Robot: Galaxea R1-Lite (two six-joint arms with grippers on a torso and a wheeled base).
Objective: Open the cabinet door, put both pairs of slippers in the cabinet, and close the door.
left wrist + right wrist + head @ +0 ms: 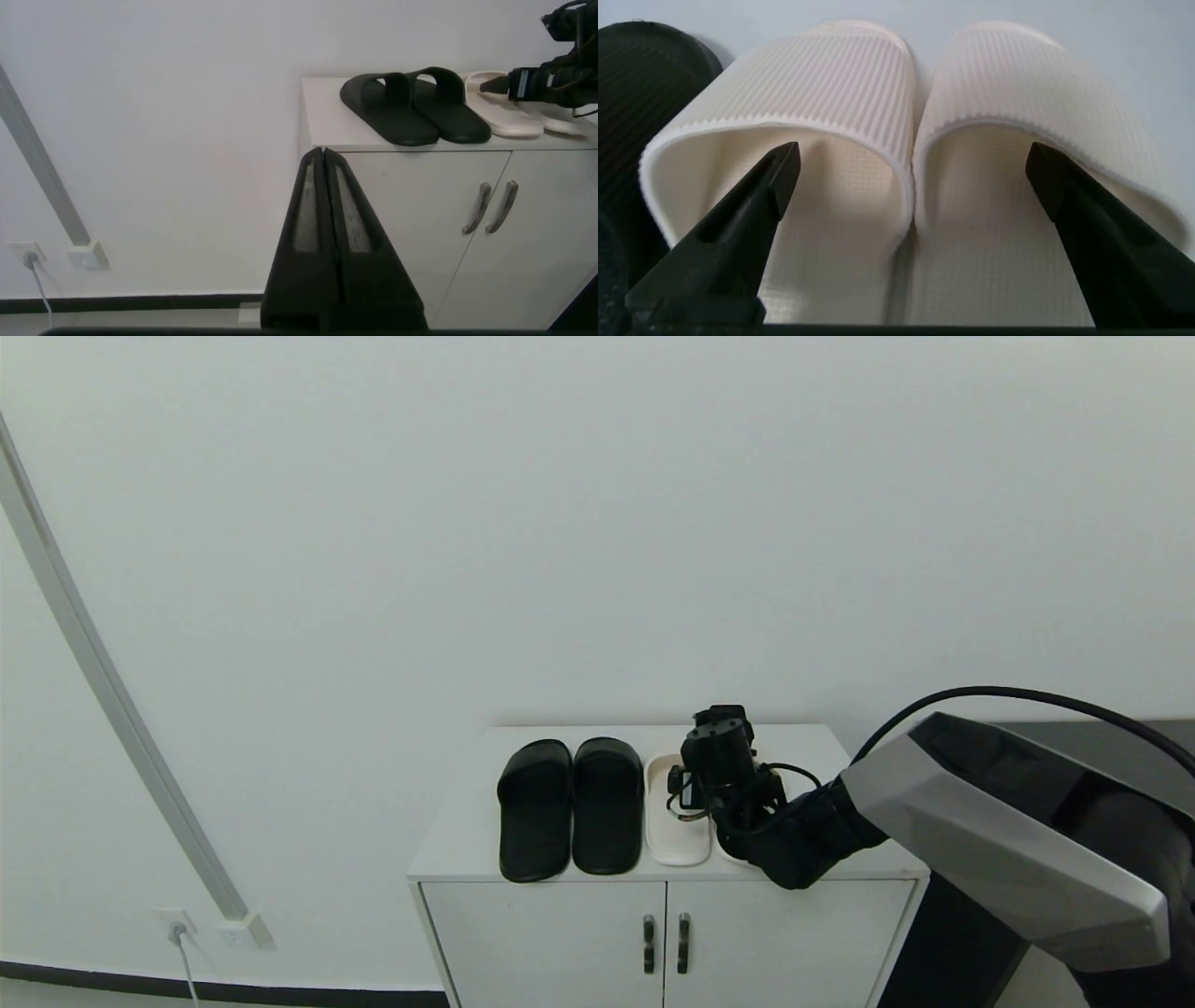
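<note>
- The right gripper has its two fingers wide apart. One finger is in front of each of the white slippers, near the open ends. I cannot tell if the fingers touch them.
- The left gripper has its fingers pressed together, with nothing between them. It hangs low, well apart from the cabinet, and points at the wall next to it.
- The white slippers lie side by side on top of the cabinet. The black slippers lie just beside them, at 9 o'clock from them in the head view. All four slippers point toward the wall.
- The cabinet is white, and its top is flat. Its two doors are shut. Two dark handles stand side by side in the middle, where the doors meet.
- The wall behind is plain and white. A grey rail slants down it on the 9 o'clock side of the head view. It ends near a socket with a cord plugged in. A dark strip runs along the bottom of the wall.
- The right arm comes in from 4 o'clock in the head view. It bends over the cabinet top, and its wrist sits above the white slippers.
- The right wrist view shows the ribbed straps of the white slippers up close. The head view and the left wrist view show the shut doors and the handles.
</note>
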